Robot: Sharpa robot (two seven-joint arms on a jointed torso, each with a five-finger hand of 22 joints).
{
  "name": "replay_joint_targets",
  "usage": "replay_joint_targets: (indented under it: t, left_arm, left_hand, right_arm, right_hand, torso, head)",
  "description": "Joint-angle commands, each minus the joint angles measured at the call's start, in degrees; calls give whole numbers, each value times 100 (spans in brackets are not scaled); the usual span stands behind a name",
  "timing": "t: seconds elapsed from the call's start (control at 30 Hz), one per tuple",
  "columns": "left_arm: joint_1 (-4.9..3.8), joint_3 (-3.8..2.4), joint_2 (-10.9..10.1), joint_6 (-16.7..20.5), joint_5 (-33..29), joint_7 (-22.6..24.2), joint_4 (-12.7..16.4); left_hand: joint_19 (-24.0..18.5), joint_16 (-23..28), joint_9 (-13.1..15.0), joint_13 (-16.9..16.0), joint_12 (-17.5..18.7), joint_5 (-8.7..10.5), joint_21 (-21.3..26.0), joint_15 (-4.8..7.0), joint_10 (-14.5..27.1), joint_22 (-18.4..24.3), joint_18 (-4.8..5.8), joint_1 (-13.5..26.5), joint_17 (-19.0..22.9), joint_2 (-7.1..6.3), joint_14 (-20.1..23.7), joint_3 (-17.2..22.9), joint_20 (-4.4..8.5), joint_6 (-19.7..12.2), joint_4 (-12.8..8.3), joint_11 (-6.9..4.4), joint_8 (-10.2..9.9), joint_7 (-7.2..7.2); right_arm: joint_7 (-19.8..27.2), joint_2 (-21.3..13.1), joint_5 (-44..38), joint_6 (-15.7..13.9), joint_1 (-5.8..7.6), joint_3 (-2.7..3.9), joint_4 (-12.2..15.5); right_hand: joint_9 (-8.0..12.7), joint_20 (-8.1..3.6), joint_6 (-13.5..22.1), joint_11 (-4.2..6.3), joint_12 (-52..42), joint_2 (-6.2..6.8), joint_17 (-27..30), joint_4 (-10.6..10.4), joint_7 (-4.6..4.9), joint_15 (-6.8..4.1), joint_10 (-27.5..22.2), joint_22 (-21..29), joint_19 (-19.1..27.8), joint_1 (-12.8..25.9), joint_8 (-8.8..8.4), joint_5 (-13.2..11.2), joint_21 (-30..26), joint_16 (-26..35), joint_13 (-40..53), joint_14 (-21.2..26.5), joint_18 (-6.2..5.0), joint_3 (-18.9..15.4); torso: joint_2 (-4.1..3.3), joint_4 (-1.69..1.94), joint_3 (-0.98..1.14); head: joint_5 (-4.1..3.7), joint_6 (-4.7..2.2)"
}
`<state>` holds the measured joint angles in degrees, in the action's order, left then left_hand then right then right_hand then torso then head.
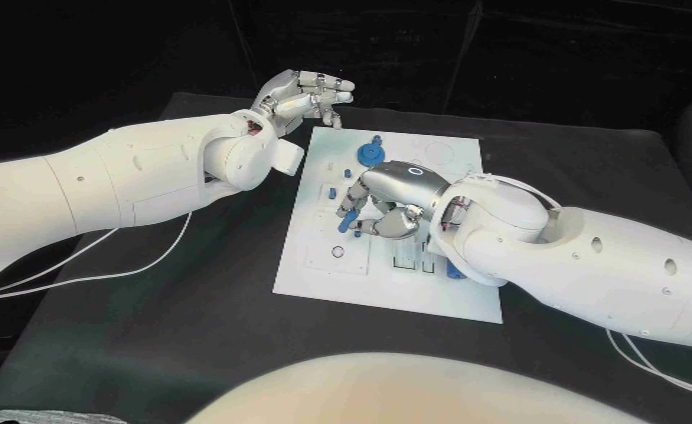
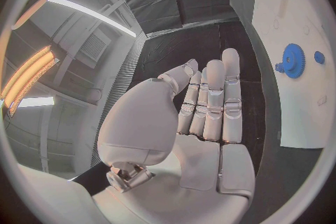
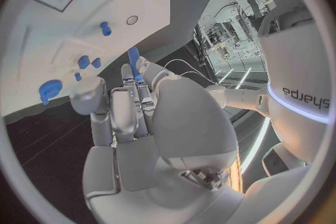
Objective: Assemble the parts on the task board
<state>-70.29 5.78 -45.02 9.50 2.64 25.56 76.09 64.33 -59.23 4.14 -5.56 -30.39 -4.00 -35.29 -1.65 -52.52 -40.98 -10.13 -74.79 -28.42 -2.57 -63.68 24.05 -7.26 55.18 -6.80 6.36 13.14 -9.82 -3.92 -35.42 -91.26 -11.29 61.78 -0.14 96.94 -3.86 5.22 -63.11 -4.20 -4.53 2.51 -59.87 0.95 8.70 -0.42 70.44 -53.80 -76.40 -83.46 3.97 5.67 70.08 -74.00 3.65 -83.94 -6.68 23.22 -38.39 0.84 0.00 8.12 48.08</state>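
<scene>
The right hand [image 1: 387, 206] hung over the middle of the white board [image 1: 326, 266], apparently pinching a slim blue peg [image 1: 348, 221], and blocked the way to the small blue pieces [image 1: 330, 190] beside it. The left hand [image 1: 302, 99], fingers together, stood at the board's far left corner, near the blue gear [image 1: 371, 152]. The board's near left stretch lay unobstructed, as did the black table [image 1: 188, 314] beyond it.
</scene>
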Motion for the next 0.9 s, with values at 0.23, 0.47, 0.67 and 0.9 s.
replay_joint_targets:
  t: [0.23, 0.47, 0.67, 0.9]
  left_arm:
    - [-10, -5, 28, -64, -15, 47, -1]
    - [-10, -5, 32, -65, -15, 45, -6]
    - [-10, -5, 43, -70, -15, 43, -11]
    - [-10, -5, 49, -75, -15, 37, -21]
  left_hand:
    - [12, -21, 7, 7, -28, -37, 25, 0, 50, 3, -32, -16, 9, -32, 24, -18, -1, 8, -10, -1, 37, -24]
    - [12, -21, 7, 7, -28, -37, 25, 0, 50, 3, -32, -16, 9, -32, 24, -18, -1, 8, -10, -1, 37, -24]
    - [12, -21, 7, 7, -28, -37, 25, 0, 50, 3, -32, -16, 9, -32, 24, -18, -1, 8, -10, -1, 37, -24]
    - [12, -21, 7, 7, -28, -37, 25, 0, 50, 3, -32, -16, 9, -32, 24, -18, -1, 8, -10, -1, 37, -24]
  right_arm:
    - [136, 308, -423, 315, -183, -68, -320]
    - [133, 415, -549, 363, -257, -98, -414]
    - [63, 437, -658, 415, -275, -103, -428]
    - [-37, 433, -804, 373, -279, -104, -424]
  right_hand:
    - [-1, 25, 3, -32, 29, 22, 10, -5, 20, -6, 14, 5, -20, 68, -29, 35, 30, -18, 0, -119, 5, 58]
    - [-1, 25, 4, -33, 32, 24, 14, -1, 21, -6, 14, 5, -19, 71, -29, 37, 30, -17, 0, -118, 5, 66]
    - [-1, 26, 4, -33, 33, 25, 12, 0, 20, -6, 16, 3, -19, 74, -28, 39, 31, -18, 1, -118, 5, 72]
    - [-3, 27, -1, -32, 34, 27, 10, 4, 20, -5, 26, 2, -17, 83, -24, 43, 32, -20, 3, -118, 5, 88]
  torso:
    - [3, -4, 4]
    - [3, -13, 7]
    - [6, -12, 9]
    - [6, -15, 11]
  head:
    - [59, 35]
    - [83, 51]
    - [92, 61]
    - [96, 60]
